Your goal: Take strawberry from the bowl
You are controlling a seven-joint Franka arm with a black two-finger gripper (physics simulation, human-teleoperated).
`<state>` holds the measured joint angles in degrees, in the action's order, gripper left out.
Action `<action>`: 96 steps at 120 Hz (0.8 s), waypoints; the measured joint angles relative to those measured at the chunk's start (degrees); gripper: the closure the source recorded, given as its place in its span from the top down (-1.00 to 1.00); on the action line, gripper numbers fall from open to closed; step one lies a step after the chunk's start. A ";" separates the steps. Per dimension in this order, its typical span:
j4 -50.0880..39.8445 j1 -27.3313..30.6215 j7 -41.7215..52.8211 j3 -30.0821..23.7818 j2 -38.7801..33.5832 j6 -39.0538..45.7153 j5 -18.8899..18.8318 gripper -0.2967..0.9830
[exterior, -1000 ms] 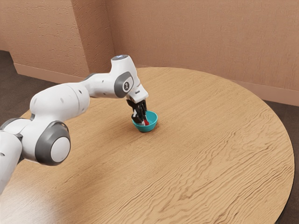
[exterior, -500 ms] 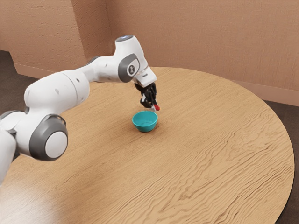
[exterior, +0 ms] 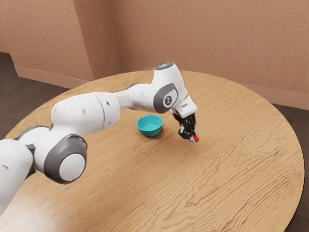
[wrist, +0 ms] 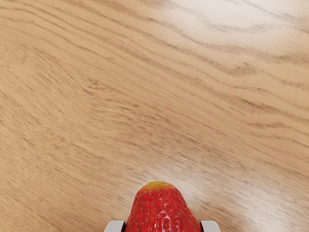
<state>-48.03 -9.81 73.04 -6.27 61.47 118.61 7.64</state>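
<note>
Exterior view: strawberry (exterior: 196,139) out of the bowl (exterior: 149,131), pinched in the end effector (exterior: 193,138), low over the bench (exterior: 231,169), toward the exterior view's right of the bowl and apart from it. Taking-out looks done; setting-down seems the step in hand. Any gap beneath the fruit: cannot tell. Next move, by my reading: ease down until the fruit meets the wood, spread, lift straight off; let go too high and it may roll. Against half a second ago: end effector and fruit then hung just above the bowl's rim, now shifted toward the exterior view's right and lower; bowl unmoved, upright. Wrist view: strawberry between the pale fingertips (wrist: 115,226), one at each side, wood grain beyond it.
</note>
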 joint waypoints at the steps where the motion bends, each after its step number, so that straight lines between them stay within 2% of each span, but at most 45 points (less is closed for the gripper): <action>1: -0.01 0.00 -0.07 -0.04 0.09 0.11 0.00 -0.45; 10: -0.07 -0.03 -0.62 -0.19 0.59 0.87 0.04 -0.37; 24: -0.10 -0.03 -1.25 -0.23 0.68 1.31 0.17 -0.01; 36: -0.38 -0.03 -1.82 -0.18 -0.10 1.16 0.24 0.20; 42: -2.87 -0.01 -2.96 0.78 -4.37 -0.19 0.22 0.27; 46: -6.40 -0.01 -4.24 3.26 -8.81 -1.60 0.69 0.31; 58: -24.50 0.05 -9.97 12.87 -28.21 -6.73 2.80 0.39; 71: -36.07 0.19 -18.90 17.34 -44.26 -13.88 0.76 0.45; 80: -38.00 0.18 -24.44 18.23 -48.47 -18.23 -0.37 0.48; 96: -38.60 0.10 -32.73 18.54 -49.48 -23.06 -1.29 0.50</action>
<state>-86.63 -9.71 40.31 12.28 11.99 95.56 6.35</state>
